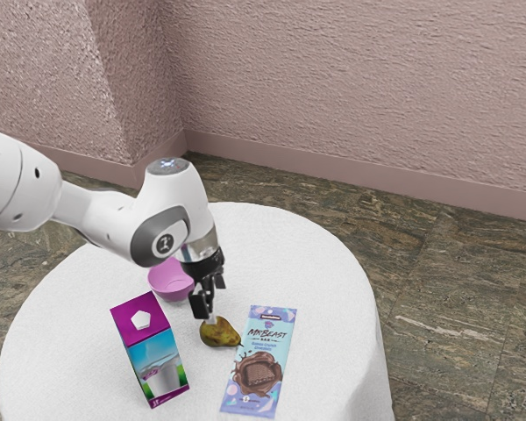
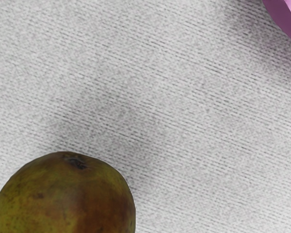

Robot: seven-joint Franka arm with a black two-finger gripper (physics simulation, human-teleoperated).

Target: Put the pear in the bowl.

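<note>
In the exterior view, reaching in from the left with the white arm (image 1: 96, 215), and pointing the black gripper (image 1: 209, 304) down over 1 pear (image 1: 219, 332). Holding it open, with 2 parted fingers (image 1: 199, 307) close above the fruit; can't tell about contact with the skin. Looking down at the pear on the round, white-covered table (image 1: 320, 263), outside the pink bowl (image 1: 169, 282). Seeing that bowl near the gripper, partly hidden by the hand, and farther toward the exterior view's left than the pear. Noting also 1 purple-and-blue carton (image 1: 162, 359) and 1 MrBeast chocolate bar (image 1: 259, 357), lying flat just beside the pear, on the side away from the carton. In the wrist view, looking from close by at the rounded, green-brown end of the pear, against pale cloth, well apart from the bowl's curved edge.
</note>
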